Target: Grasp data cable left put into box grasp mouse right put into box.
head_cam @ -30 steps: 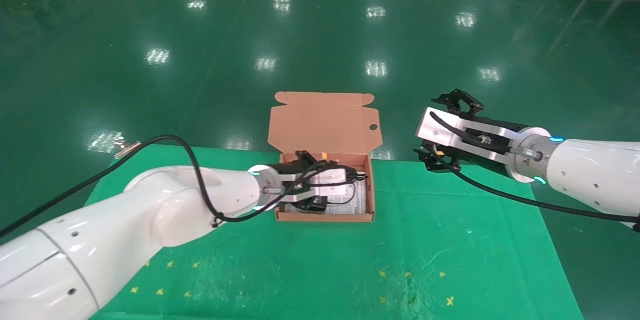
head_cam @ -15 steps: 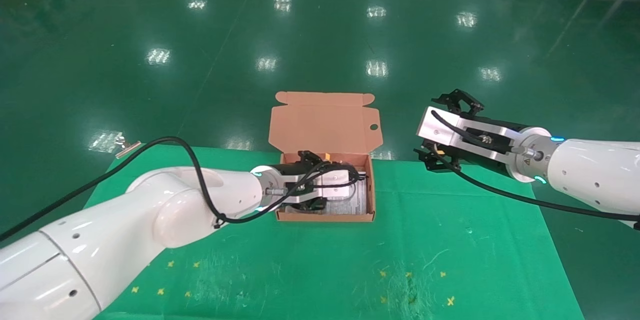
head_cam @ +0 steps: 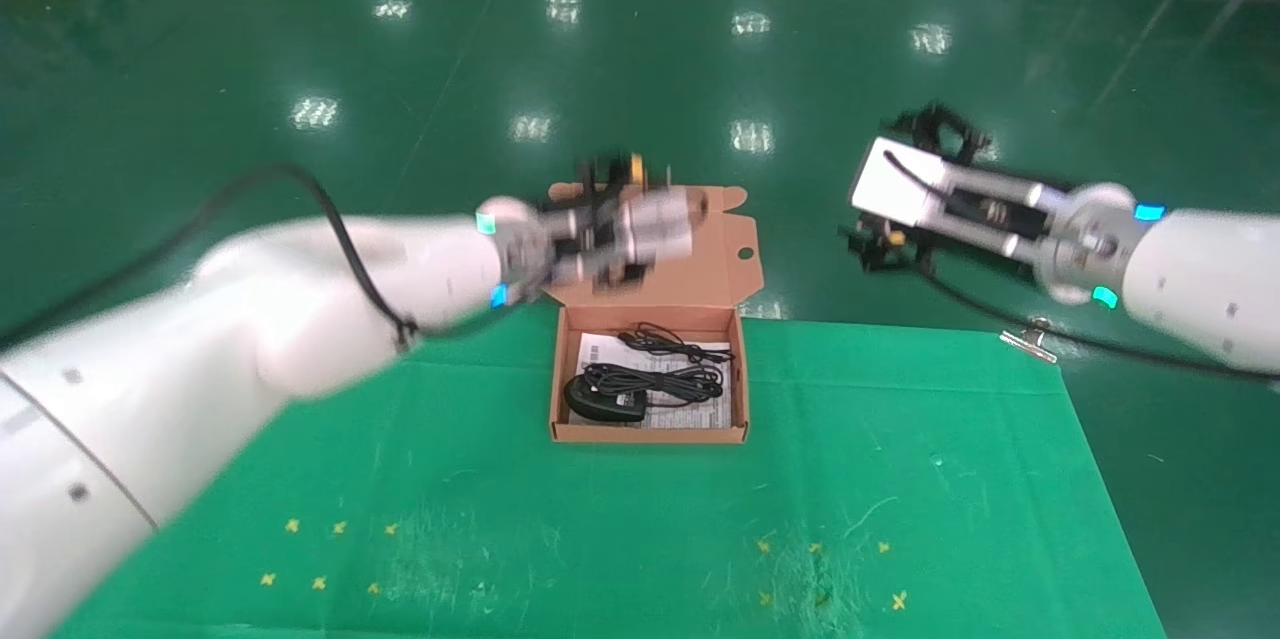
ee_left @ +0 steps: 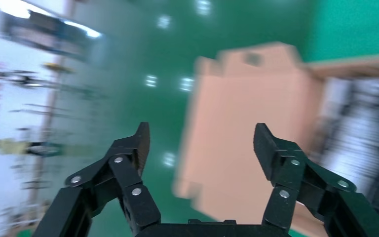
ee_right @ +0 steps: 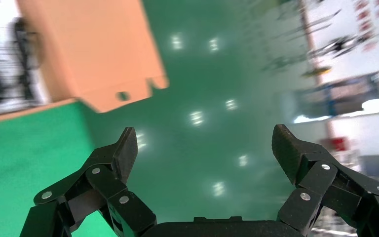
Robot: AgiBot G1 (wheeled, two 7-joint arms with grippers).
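Observation:
The salmon-orange box [head_cam: 648,434] stands open at the far middle of the green mat, its lid [head_cam: 700,249] upright. Inside lie the black mouse [head_cam: 605,405] and, beside it, the black data cable bundle [head_cam: 665,382]. A thinner black cord [head_cam: 675,349] lies farther back, on a white leaflet. My left gripper [head_cam: 620,224] hovers open and empty above the box, in front of the lid. It is also open in the left wrist view [ee_left: 202,143], facing the lid [ee_left: 251,123]. My right gripper [head_cam: 905,187] is open and empty, raised right of the box. It also shows in the right wrist view [ee_right: 205,148].
A metal clip [head_cam: 1030,339] holds the mat [head_cam: 900,479] at its far right edge. Small yellow marks dot the near part of the mat. Glossy green floor [head_cam: 640,69] lies beyond the table. In the right wrist view the lid [ee_right: 94,54] is off to one side.
My left gripper has lifted up out of the box, uncovering the mouse and cable inside. My right gripper has also risen.

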